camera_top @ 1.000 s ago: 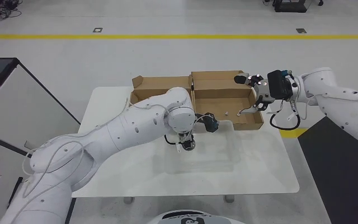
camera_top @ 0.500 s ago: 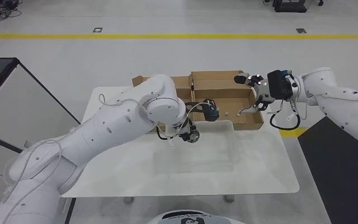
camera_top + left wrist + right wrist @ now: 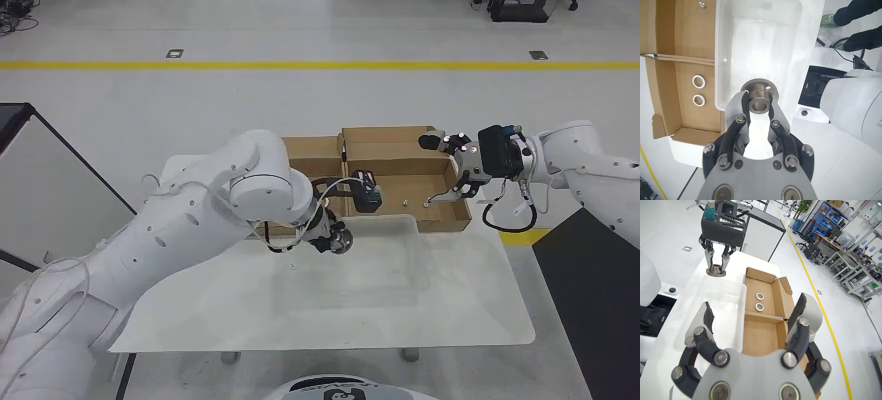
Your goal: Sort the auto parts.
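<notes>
While the left claw hangs above the left end of the clear plastic bin, it's clamped on the hub of a grey metal flanged bushing, flange down and lifted off the bin floor. The bin sits on the white table, just on the near side of the brown two-compartment cardboard box. The left compartment holds two silver metal rings lying flat side by side; the right compartment holds two small silver bolts. The right claw is spread wide with nothing in it, parked over the right end of the box. Progress, my read: four parts look sorted into the box and the bushing is in the air mid-transfer. It's the only loose part I can spot outside the box, so probably the last piece. Left to do: carry it toward the far side over the box wall and set it down. Can't tell which compartment it's meant for, since it matches neither the rings nor the bolts. The height looks enough to clear the wall. Release low so the heavy flange doesn't bounce onto the rings.
</notes>
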Robot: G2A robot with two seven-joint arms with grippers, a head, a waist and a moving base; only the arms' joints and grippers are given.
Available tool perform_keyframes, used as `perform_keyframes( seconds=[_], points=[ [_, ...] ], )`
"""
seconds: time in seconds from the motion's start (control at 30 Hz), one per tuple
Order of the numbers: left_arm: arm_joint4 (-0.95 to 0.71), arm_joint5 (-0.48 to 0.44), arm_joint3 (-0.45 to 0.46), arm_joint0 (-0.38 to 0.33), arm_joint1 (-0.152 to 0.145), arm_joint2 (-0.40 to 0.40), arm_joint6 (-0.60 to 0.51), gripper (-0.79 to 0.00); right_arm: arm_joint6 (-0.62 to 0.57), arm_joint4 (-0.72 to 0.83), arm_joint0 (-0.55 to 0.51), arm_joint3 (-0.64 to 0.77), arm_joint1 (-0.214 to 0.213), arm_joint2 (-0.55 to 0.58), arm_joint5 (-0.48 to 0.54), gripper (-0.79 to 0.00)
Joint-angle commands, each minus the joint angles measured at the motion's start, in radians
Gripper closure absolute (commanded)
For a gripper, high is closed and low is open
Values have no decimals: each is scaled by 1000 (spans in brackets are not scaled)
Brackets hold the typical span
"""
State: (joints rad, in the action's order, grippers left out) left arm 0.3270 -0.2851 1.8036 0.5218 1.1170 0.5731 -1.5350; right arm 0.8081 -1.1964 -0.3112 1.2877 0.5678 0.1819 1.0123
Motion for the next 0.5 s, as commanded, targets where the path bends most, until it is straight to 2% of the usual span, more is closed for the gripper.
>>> perform_keyframes(
  seconds=[0.0,0.17,0.47],
  points=[
    [0,0,0,0,0,0,0,0,0,0,0,0,0,0,0,-785],
    [4,6,-17,23,-10,25,31,0,0,0,0,0,0,0,0,-785],
    [-64,3,-12,173,-80,214,87,0,0,0,0,0,0,0,0,-785]
  ],
)
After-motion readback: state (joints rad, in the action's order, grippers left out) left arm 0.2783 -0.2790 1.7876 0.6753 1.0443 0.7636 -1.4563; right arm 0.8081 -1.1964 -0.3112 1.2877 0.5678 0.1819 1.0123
